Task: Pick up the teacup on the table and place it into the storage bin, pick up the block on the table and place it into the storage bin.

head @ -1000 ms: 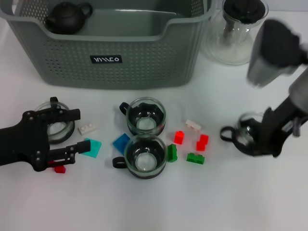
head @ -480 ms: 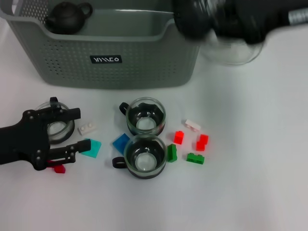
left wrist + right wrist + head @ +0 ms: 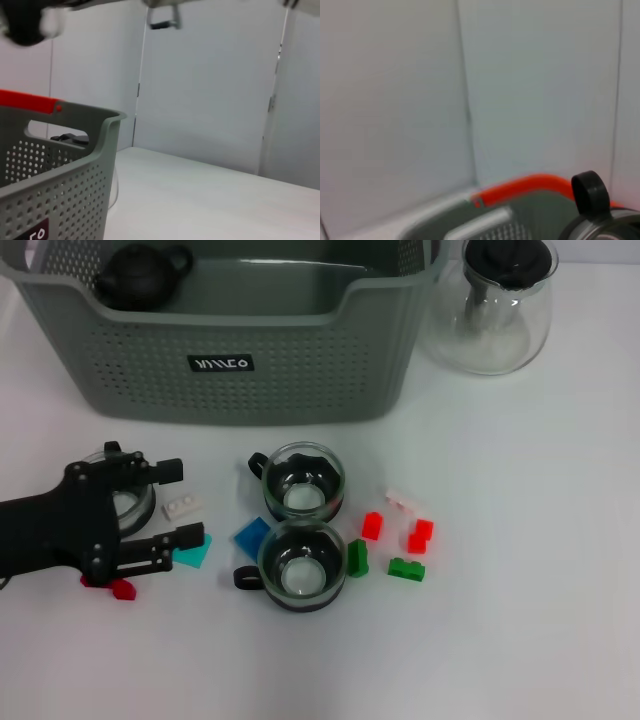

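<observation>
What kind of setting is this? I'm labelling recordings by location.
Probably a lab or test room: a plain white table with staged props, a grey-green perforated plastic storage bin, glass teacups and small toy blocks, against bare pale wall panels.

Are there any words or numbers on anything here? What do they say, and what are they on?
Black label with white letters on the front wall of the storage bin: the letters show, but they are too stylised to read for sure.
The left wrist view catches a corner of the same label: it reads roughly "ro", and the rest is cut off.
I can see no words or numbers on anything else.
</observation>
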`<action>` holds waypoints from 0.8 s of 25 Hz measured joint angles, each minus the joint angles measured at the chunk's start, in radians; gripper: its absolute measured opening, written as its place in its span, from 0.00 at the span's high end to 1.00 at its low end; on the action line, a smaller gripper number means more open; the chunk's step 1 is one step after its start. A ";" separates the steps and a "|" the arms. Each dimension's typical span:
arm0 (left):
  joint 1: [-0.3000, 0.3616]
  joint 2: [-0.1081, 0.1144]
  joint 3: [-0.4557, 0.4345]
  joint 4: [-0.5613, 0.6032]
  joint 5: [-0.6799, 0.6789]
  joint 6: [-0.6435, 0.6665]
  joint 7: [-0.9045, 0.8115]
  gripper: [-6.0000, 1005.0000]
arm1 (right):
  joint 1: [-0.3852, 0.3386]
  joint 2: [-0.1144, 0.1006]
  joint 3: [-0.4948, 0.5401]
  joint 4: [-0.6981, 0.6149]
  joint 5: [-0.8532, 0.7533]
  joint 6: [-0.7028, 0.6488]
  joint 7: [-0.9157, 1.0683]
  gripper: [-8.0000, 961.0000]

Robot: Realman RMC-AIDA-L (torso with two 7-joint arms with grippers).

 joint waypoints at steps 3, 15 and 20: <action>-0.001 0.000 0.001 -0.005 0.000 -0.002 0.000 0.26 | 0.158 0.002 -0.008 0.141 -0.165 0.077 0.103 0.93; -0.011 -0.007 0.001 -0.025 0.007 -0.027 -0.002 0.26 | 0.421 0.012 -0.142 0.607 -0.384 0.467 0.248 0.93; -0.015 -0.009 0.001 -0.025 0.008 -0.028 -0.001 0.26 | 0.395 0.012 -0.156 0.634 -0.380 0.460 0.244 0.93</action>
